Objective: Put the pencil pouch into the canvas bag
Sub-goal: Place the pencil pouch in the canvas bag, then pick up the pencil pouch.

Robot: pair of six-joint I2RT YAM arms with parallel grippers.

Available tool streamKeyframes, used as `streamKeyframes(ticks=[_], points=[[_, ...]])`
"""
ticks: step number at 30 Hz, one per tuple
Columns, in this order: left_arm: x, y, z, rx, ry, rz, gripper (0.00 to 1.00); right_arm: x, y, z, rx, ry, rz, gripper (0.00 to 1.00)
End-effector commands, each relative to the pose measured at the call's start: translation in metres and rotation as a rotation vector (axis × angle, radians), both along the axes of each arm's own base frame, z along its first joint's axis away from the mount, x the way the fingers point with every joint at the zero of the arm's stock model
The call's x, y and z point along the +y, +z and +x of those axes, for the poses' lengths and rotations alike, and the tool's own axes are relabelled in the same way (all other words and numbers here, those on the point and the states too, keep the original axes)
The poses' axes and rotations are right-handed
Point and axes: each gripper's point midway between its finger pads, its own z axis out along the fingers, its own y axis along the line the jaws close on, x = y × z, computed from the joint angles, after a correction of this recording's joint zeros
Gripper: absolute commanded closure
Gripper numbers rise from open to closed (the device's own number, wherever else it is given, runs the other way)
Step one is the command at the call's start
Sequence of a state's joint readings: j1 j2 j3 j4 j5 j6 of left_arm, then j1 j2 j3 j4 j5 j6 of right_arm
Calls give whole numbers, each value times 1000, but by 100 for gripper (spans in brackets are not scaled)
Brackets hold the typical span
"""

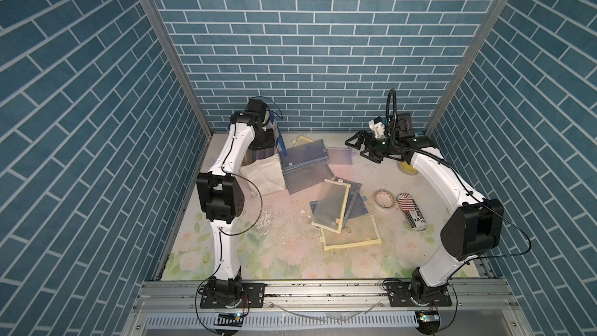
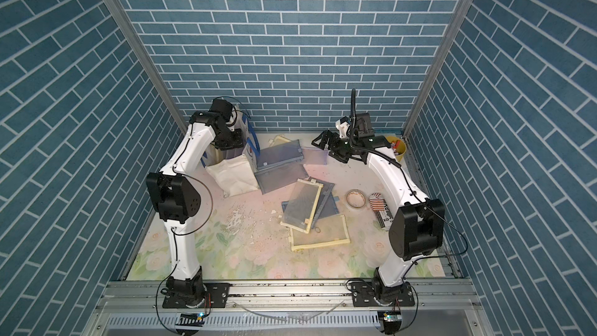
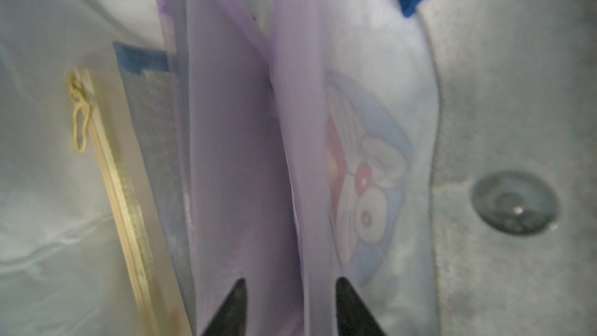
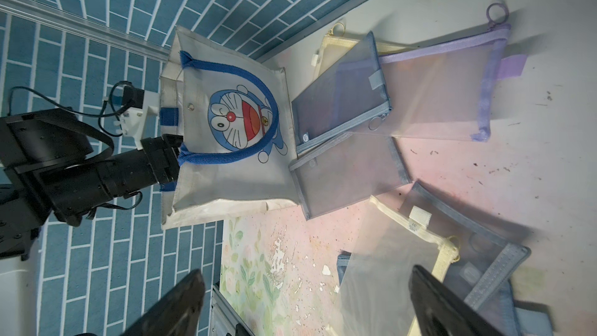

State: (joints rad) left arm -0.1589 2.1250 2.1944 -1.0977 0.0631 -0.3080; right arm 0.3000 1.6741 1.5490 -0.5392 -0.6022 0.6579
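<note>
Release step: left fingers (image 3: 232,308), sunk in the canvas bag (image 1: 263,174) left of centre in a top view, stand parted with the purple pencil pouch (image 3: 239,156) between them inside it, right fingers (image 1: 353,139) spread and empty; the next move likely calls for a straight lift out without snagging the pouch.

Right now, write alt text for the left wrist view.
Inside the canvas bag, the left gripper has its jaws parted, with an upright purple pencil pouch between them. A yellow-zipped pouch and a blue-trimmed pouch stand beside it; the picture is blurred.
</note>
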Motion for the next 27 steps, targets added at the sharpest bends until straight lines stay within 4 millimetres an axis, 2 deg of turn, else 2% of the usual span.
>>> streamKeyframes(ticks=[1,4,6,8,11,13,16,19,22,27], points=[[9,47,-17,-78,32,81,39,-8,-8,-11,33,-33,-13,3],[4,75,-37,-123,14,194,33,-15,-32,-18,103,-56,-54,3],[-12,87,-52,-144,-29,231,33,-18,-49,-23,147,-62,-72,3],[-38,93,-67,-165,-93,233,32,-19,-62,-27,177,-60,-83,3],[-87,87,-90,-154,-201,159,32,-18,-79,-29,213,-54,-90,4],[-134,79,-103,-164,-303,33,32,-16,-90,-29,235,-43,-87,6],[-193,57,-120,-127,-410,-182,31,-13,-107,-29,267,-28,-79,9],[-227,27,-130,-44,-448,-359,30,-7,-117,-30,287,-6,-65,13],[-240,-6,-137,34,-441,-447,30,-2,-127,-35,298,14,-69,16],[-236,-54,-146,131,-412,-434,26,3,-147,-45,332,33,-76,22]])
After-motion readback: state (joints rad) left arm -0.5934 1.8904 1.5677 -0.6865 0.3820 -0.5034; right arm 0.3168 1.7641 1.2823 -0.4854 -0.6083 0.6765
